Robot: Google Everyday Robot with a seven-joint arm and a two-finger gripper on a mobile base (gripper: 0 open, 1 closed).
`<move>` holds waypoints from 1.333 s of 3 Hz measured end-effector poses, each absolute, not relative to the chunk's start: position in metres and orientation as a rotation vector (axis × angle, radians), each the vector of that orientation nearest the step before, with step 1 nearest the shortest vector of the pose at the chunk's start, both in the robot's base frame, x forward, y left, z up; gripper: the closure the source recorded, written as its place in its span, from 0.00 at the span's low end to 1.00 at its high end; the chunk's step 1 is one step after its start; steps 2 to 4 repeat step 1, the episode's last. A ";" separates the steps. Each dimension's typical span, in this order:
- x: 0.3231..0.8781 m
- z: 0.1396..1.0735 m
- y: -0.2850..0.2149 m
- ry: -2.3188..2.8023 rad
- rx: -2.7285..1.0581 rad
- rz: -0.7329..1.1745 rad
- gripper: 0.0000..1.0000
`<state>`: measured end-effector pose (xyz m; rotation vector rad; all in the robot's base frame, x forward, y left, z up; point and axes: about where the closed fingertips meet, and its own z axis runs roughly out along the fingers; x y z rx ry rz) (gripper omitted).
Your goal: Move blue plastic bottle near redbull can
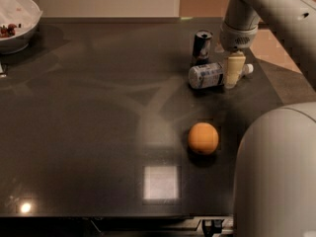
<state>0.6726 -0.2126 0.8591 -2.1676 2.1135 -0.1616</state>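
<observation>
Your gripper (234, 77) is down over the cap end of the bottle (206, 76), which lies on its side, long axis left-right, just before the upright can (202, 44); whether it has a hold, you cannot tell.

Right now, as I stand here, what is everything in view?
table: one, dark and glossy, fills the view
bowl: one, white, far left corner, dark bits inside
redbull can: one, dark blue and silver, upright, far right
blue plastic bottle: one, pale blue-and-white label, white cap, lying on its side in front of the can
orange: one, orange, nearer than the bottle
arm: one, pale grey, from upper right
gripper: one, cream, at the bottle's cap end
robot body: one, pale grey, lower right
</observation>
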 end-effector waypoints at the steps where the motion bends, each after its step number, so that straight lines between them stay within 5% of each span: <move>1: 0.676 0.857 -0.211 2.107 -2.162 -0.168 0.00; 4: 0.676 0.857 -0.211 2.107 -2.162 -0.168 0.00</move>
